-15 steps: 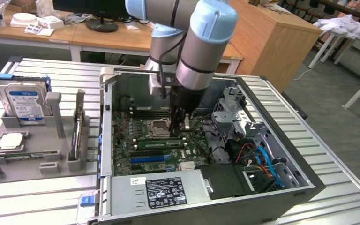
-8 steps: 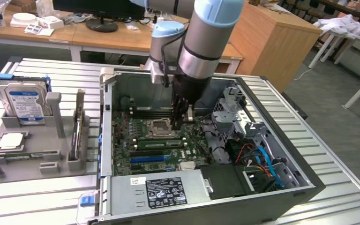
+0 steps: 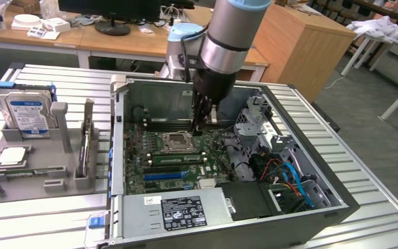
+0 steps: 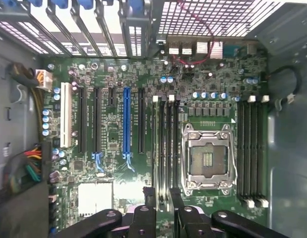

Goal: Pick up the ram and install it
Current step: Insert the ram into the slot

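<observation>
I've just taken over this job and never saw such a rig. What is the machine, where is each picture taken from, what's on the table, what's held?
It is one robot arm with a gripper reaching into an open computer case lying on a metal table. The exterior view watches from outside; the wrist view looks down from the arm onto the motherboard. Toward the exterior view's left, a grey holder carries a hard drive, a CPU chip and a ram on edge. The gripper is open, holding nothing I can see.
</observation>
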### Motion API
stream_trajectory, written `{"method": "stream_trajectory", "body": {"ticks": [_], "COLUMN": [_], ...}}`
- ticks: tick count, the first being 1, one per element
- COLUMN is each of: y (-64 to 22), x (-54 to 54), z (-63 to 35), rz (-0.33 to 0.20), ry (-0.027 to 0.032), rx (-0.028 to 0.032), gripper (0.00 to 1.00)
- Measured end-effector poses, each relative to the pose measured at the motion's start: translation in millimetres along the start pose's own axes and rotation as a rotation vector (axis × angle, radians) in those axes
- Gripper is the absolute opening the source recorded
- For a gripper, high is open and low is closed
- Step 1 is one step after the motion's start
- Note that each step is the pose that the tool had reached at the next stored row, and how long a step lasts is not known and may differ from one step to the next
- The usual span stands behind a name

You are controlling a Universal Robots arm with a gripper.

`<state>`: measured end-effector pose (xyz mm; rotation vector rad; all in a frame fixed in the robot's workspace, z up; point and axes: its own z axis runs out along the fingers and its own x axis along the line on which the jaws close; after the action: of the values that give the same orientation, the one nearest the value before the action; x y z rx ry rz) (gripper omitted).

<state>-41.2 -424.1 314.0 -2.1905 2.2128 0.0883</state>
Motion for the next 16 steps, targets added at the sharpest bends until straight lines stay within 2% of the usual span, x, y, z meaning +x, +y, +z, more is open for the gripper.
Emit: {"method": "stream_trajectory", "body": {"ticks": [8,14,16], "y": [0.4,0.6,0.6], "x": [-1.0,-1.6,-1.7], "z": [-17.9,-28.0,-28.4], "rz": [0.000,0.000,0.000], "ry": [0.0000,0.0000,-0.0001], "rx": [0.0000,0.0000,0.0000], "gripper": [0.25,0.25,0.25]}}
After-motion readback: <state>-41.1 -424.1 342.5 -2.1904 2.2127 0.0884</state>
